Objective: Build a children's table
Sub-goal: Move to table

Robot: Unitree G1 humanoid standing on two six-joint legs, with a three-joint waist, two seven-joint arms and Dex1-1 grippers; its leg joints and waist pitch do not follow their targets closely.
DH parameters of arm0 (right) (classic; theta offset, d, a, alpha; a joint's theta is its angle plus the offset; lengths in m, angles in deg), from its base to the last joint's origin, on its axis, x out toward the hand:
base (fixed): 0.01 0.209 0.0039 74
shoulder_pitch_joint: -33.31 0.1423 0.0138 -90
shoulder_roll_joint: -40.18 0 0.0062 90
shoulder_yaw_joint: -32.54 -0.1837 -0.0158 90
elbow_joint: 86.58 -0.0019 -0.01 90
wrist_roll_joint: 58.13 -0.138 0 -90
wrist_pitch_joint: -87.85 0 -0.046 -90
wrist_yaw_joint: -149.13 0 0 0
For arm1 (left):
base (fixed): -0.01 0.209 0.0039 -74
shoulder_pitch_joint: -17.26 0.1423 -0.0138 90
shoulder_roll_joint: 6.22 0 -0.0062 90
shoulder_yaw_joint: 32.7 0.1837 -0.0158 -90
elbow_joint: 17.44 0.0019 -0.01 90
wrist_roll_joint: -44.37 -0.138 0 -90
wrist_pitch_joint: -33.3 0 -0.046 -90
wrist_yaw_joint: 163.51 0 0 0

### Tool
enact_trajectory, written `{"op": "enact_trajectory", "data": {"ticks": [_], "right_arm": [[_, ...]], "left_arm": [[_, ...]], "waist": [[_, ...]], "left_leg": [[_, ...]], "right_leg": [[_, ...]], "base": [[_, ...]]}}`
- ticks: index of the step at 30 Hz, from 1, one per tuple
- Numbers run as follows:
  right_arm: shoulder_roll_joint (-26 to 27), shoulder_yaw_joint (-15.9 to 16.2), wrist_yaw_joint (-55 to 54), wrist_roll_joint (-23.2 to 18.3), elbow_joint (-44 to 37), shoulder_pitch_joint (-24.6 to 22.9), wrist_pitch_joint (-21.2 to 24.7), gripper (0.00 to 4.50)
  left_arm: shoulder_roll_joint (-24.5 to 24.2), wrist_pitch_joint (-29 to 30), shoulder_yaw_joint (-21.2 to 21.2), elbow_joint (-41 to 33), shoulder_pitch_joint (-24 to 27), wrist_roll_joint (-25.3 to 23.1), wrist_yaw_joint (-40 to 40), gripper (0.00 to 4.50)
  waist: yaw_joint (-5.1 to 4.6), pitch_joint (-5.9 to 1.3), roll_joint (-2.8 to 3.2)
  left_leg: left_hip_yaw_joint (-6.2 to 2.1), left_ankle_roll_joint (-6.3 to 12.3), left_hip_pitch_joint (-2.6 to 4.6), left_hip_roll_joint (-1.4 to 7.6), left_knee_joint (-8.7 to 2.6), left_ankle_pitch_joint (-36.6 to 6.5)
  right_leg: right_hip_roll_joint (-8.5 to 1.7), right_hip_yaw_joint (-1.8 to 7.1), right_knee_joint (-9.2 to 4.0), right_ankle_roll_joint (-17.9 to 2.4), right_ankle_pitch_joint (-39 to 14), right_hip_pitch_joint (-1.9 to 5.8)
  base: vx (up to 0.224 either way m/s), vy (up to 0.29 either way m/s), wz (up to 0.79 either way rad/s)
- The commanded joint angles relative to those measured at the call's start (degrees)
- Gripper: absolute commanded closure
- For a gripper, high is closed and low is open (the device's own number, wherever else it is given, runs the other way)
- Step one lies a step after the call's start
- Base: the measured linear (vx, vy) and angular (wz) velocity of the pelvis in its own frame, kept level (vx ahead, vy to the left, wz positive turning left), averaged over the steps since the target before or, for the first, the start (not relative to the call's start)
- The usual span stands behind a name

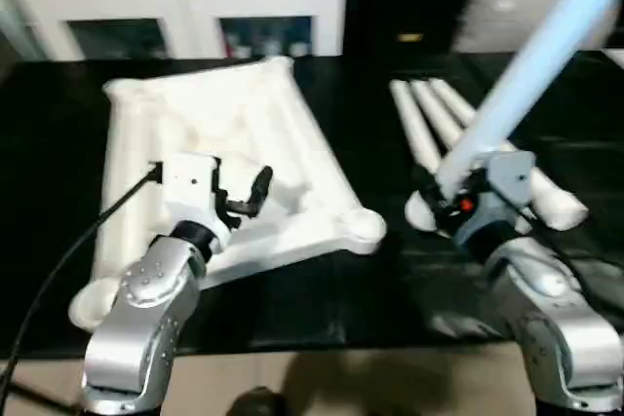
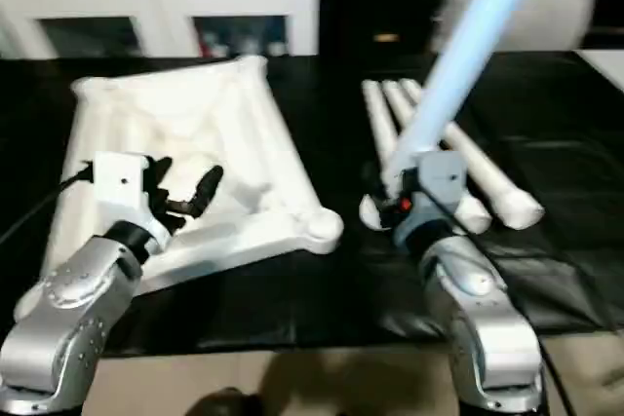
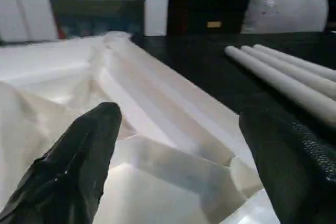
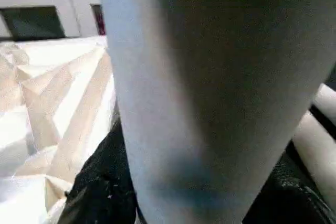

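Lying upside down on the black desk (image 1: 322, 309): one white table top (image 1: 234, 143), ribbed and cross-braced underside facing up, round corner sockets visible, the nearest right socket (image 1: 366, 226) close to the desk's middle. Left hand (image 1: 244, 197): hovering over the near part of the underside, its two black fingers (image 3: 79, 156) spread wide apart, nothing between them. Right hand (image 2: 395, 204): clamped on one tapered white leg (image 1: 546, 56), gripped near its lower end; the leg is tilted, rising up and away toward the right, clear of the desk. Remaining legs (image 2: 439, 143): three, lying side by side on the desk to the right of the table top, just behind the right hand, thick ends toward the robot. Background items: white cabinet (image 1: 185, 7) with shelves beyond the far edge of the desk; grey pillow (image 3: 286, 6) behind the loose legs.
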Motion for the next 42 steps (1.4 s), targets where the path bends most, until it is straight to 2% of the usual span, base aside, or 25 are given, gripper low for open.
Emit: {"op": "enact_trajectory", "data": {"ticks": [1, 3, 6, 13, 18, 20, 22, 23, 24, 25, 26, 27, 28, 29, 30, 31, 32, 33, 34, 36, 37, 38, 39, 40, 42], "right_arm": [[-0.5, -0.22, 0.11, 0.92, -0.31, 0.35, 0.39, 2.59], [-0.89, 0.29, 0.52, 1.05, -0.16, 0.59, 0.3, 2.59], [-1.39, 1.15, 1.06, 1.32, -0.3, 0.57, 0.16, 2.59], [-1.89, 1.03, 0.98, 1.46, -0.07, 0.69, 0.28, 2.59], [-2.46, 1.32, 1.36, 2.03, 0.28, 1.62, 0.41, 2.59], [-2.64, 1.42, 1.61, 2.11, 0.3, 1.63, 0.39, 2.59], [-3.02, 1.78, 1.89, 2.35, 0.17, 1.59, 0.45, 2.59], [-3.28, 2.03, 2.15, 2.29, -0.09, 1.55, 0.91, 2.59], [-3.46, 2.22, 2.31, 2.32, -0.22, 1.53, 1.04, 2.59], [-3.55, 2.34, 2.48, 2.31, -0.28, 1.46, 0.99, 2.59], [-3.55, 2.34, 2.48, 2.31, -0.28, 1.46, 0.99, 2.59], [-3.41, 2.26, 2.45, 2.21, -0.21, 1.39, 0.92, 2.59], [-3.4, 2.27, 2.45, 2.29, -0.15, 1.34, 0.74, 2.59], [-3.45, 2.33, 2.42, 2.39, -0.12, 1.33, 0.56, 2.59], [-3.54, 2.4, 2.36, 2.56, -0.08, 1.36, 0.38, 2.59], [-3.1, 1.97, 2.03, 2.25, 0.01, 1.31, 0.26, 2.59], [-2.96, 1.8, 1.86, 2.21, 0.07, 1.29, 0.15, 2.59], [-2.81, 1.58, 1.66, 2.25, 0.26, 1.24, -0.08, 2.59], [-2.84, 1.54, 1.61, 2.29, 0.35, 1.22, -0.17, 2.59], [-3.14, 1.8, 1.74, 2.51, 0.3, 1.1, -0.38, 2.59], [-3.16, 1.89, 1.76, 2.63, 0.3, 1.08, -0.43, 2.59], [-3.13, 1.9, 1.76, 2.66, 0.3, 1.08, -0.44, 2.59], [-3.1, 1.92, 1.75, 2.7, 0.3, 1.07, -0.45, 2.59], [-3.1, 1.92, 1.75, 2.7, 0.3, 1.07, -0.45, 2.59], [-3.1, 1.92, 1.75, 2.7, 0.3, 1.07, -0.45, 2.59]], "left_arm": [[0.07, -0.21, -0.1, -0.55, 0.03, -0.65, 0.64, 0.47], [-0.04, -0.59, 0.53, -0.75, 0.21, -1.39, 0.77, 0.47], [0.56, -1.49, 0.5, -1.23, 0.26, -0.84, 0.67, 0.47], [1.16, -1.02, 0.09, -1.16, 0.24, -0.15, 0.81, 0.47], [1.7, -2.14, 0.16, -0.88, 0.13, -0.1, 0.79, 0.47], [1.83, -2.06, 0.23, -0.9, 0.2, -0.09, 0.72, 0.47], [1.89, -2.11, 0.29, -0.92, 0.23, -0.14, 0.69, 0.47], [1.93, -2.18, 0.31, -0.91, 0.22, -0.16, 0.68, 0.47], [1.93, -2.22, 0.33, -0.9, 0.22, -0.14, 0.67, 0.47], [1.93, -2.24, 0.36, -0.9, 0.2, -0.1, 0.67, 0.47], [1.93, -2.24, 0.36, -0.9, 0.2, -0.1, 0.67, 0.47], [1.93, -2.22, 0.4, -0.9, 0.18, -0.06, 0.66, 0.47], [1.92, -2.23, 0.46, -0.93, 0.19, -0.04, 0.63, 0.47], [1.93, -2.24, 0.51, -0.94, 0.21, -0.07, 0.58, 0.47], [1.94, -2.24, 0.53, -0.94, 0.22, -0.08, 0.52, 0.47], [1.96, -2.18, 0.58, -0.95, 0.2, -0.11, 0.5, 0.47], [1.96, -2.13, 0.62, -0.96, 0.19, -0.15, 0.5, 0.47], [1.89, -2.0, 0.78, -0.91, 0.17, -0.36, 0.5, 0.47], [1.84, -1.95, 0.89, -0.87, 0.16, -0.5, 0.52, 0.47], [2.07, -2.29, 0.75, -0.7, 0.22, -0.57, 0.81, 0.47], [2.01, -2.29, 0.73, -0.61, 0.16, -0.65, 0.84, 0.47], [1.95, -2.26, 0.76, -0.57, 0.13, -0.71, 0.84, 0.47], [1.88, -2.22, 0.8, -0.53, 0.1, -0.77, 0.84, 0.47], [1.88, -2.22, 0.8, -0.53, 0.1, -0.77, 0.84, 0.47], [1.88, -2.22, 0.8, -0.53, 0.1, -0.77, 0.84, 0.47]], "waist": [[-0.19, -2.8, -0.13], [0.05, -2.65, -0.97], [0.47, -2.73, -0.9], [0.9, -3.64, -0.72], [0.88, -3.61, -0.92], [0.92, -3.31, -0.95], [0.92, -2.48, -1.05], [1.66, -1.69, -1.85], [1.57, -1.51, -0.62], [0.89, -1.33, -1.43], [0.64, -1.01, -1.37], [0.07, -0.64, -1.68], [-0.45, 0.23, -0.52], [-1.2, 0.34, 1.06], [-1.72, 0.5, 1.7], [-3.37, -0.48, 1.63], [-3.37, -0.48, 1.63], [-2.79, -1.03, 1.68], [-2.78, -1.01, 1.33], [-2.56, -1.66, -0.11], [-0.58, -2.63, -2.56], [-0.39, -3.12, -2.97], [0.12, -4.35, -2.76], [0.0, -4.42, -2.55], [-0.49, -4.56, -1.14]], "left_leg": [[-4.05, -6.55, 0.83, 6.03, -6.69, -31.55], [-2.79, -3.22, 0.5, 5.95, -6.02, -22.9], [-2.12, -1.09, 1.01, 6.38, -5.62, -18.64], [-1.03, 2.3, 1.39, 7.18, -5.63, -9.38], [-0.57, 4.54, 1.62, 7.21, -5.28, -6.88], [-0.46, 4.27, 1.77, 7.29, -5.44, -9.6], [-0.33, 0.76, 2.8, 7.13, -5.78, -22.47], [-1.98, 2.67, -0.65, 4.92, -6.53, -24.12], [-2.11, 2.12, -0.55, 4.45, -6.32, -27.09], [-2.16, 1.53, -0.07, 3.54, -4.09, -28.62], [-1.99, 1.71, -0.26, 3.55, -2.62, -27.43], [-1.63, 2.18, -0.09, 3.66, 0.31, -24.35], [-2.4, 1.3, 0.87, 4.47, 1.1, -24.19], [-3.43, -1.54, 0.63, 5.19, -3.32, -31.58], [-4.57, -3.5, 0.66, 4.65, -6.81, -39.21], [-8.45, -7.3, 8.36, 9.33, -9.25, -52.95], [-8.45, -7.3, 8.36, 9.33, -9.25, -52.95], [-8.51, -6.22, 8.84, 8.81, -9.49, -48.34], [-8.73, -4.43, 8.57, 8.61, -9.18, -43.99], [-7.81, 1.04, 7.97, 7.05, -7.25, -29.22], [-2.64, 3.28, 2.16, 2.82, -1.75, -9.86], [-2.47, 4.01, 0.4, 2.6, -0.88, -2.63], [-2.39, 4.5, -0.03, 3.21, -1.6, 7.89], [-2.29, 4.26, 0.03, 3.21, -1.88, 10.95], [-3.59, 3.57, 1.41, 5.01, -1.99, 14.39]], "right_leg": [[-7.03, 3.87, -5.92, -6.51, -18.6, 1.23], [-7.56, 4.01, -6.77, -6.72, -20.56, 1.23], [-7.48, 4.4, -6.88, -7.8, -19.83, 0.8], [-6.47, 4.08, -4.69, -11.73, 2.59, 1.55], [-6.58, 4.08, -4.58, -12.91, 5.83, 1.82], [-6.65, 4.2, -5.0, -12.98, 1.66, 1.69], [-6.78, 4.33, -6.28, -10.82, -16.12, 1.74], [-7.95, 2.01, -6.71, -9.2, -22.18, 4.28], [-8.37, 1.28, -7.58, -7.16, -30.25, 4.7], [-10.13, 1.08, -9.77, -5.0, -43.08, 4.86], [-11.31, 0.56, -11.0, -4.19, -48.58, 5.42], [-13.21, -0.83, -13.27, -3.3, -55.59, 6.17], [-13.43, -2.81, -14.18, -3.9, -54.99, 6.92], [-8.43, -4.94, -11.28, -3.56, -47.66, 8.18], [-4.56, -5.52, -7.91, -3.4, -40.75, 8.08], [-0.82, -1.2, 0.55, -3.31, -12.05, 2.45], [-0.82, -1.2, 0.55, -3.31, -12.05, 2.45], [-0.62, 0.16, 1.99, -0.85, -1.43, 0.65], [-0.99, 0.72, 1.83, -0.32, 0.45, 0.21], [-3.62, 2.74, -0.99, 1.11, 5.5, -0.54], [-10.47, 8.15, -4.88, -0.18, 18.87, 4.71], [-11.3, 8.6, -3.83, -0.57, 29.17, 6.47], [-9.4, 6.93, -0.97, -0.37, 51.08, 6.72], [-7.79, 5.85, -0.17, -0.87, 56.64, 6.37], [-6.09, 4.23, 0.04, -3.91, 50.09, 5.11]], "base": [[0.0, 0.0, 0.0], [0.0, 0.0, 0.0], [0.0, 0.0, 0.0], [0.029, 0.008, -0.02], [0.0, 0.0, 0.0], [0.0, 0.0, 0.0], [0.0, 0.0, 0.0], [0.0, 0.0, 0.0], [0.0, 0.0, 0.0], [-0.027, -0.001, 0.39], [0.005, 0.014, 0.51], [0.005, 0.014, 0.51], [0.035, 0.037, 0.53], [0.065, 0.071, 0.52], [0.065, 0.071, 0.52], [0.136, 0.072, 0.46], [0.162, 0.062, 0.27], [0.162, 0.062, 0.27], [0.116, 0.041, 0.1], [0.105, 0.004, 0.04], [0.118, -0.055, 0.12], [0.142, -0.086, 0.09], [0.142, -0.086, 0.09], [0.108, -0.063, -0.03], [0.077, -0.038, -0.01]]}}
